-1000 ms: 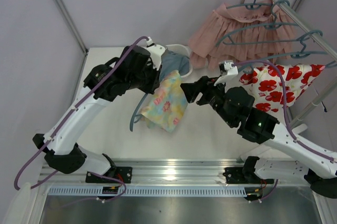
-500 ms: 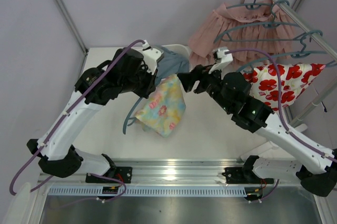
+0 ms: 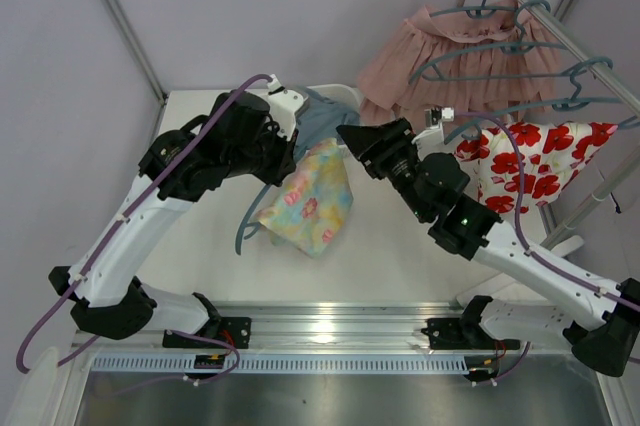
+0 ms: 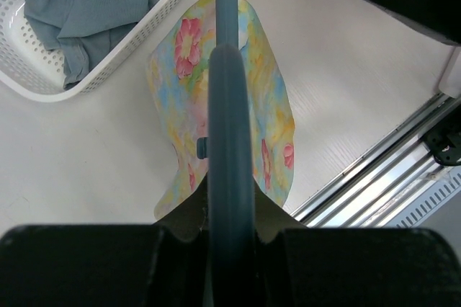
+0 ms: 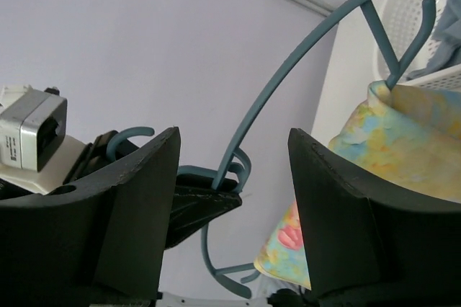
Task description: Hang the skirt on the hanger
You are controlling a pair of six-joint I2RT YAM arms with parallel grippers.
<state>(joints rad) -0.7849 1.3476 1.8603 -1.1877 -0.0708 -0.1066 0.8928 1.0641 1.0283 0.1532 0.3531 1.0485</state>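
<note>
Cloth in pastel yellow, green and blue with pink flowers, the skirt (image 3: 312, 201), hangs draped over the teal hanger (image 4: 229, 141), falling on both sides of it above the white bench (image 3: 400, 246). The left tool (image 4: 230, 242) is clamped on the hanger, whose thick teal bar runs straight out between its black fingers in the left wrist view. From above, part of the hanger curves out below the skirt's left edge. The right tool (image 5: 232, 138) stands with its fingers wide apart and nothing between them, close to the skirt's upper right edge; whether it touches the cloth cannot be told. Behind the skirt sits a white perforated basket (image 4: 108, 69) holding a grey-blue garment (image 4: 94, 4). On the rail at the right hang a pink pleated skirt (image 3: 440, 61) and a white garment with red flowers (image 3: 530, 166).
</note>
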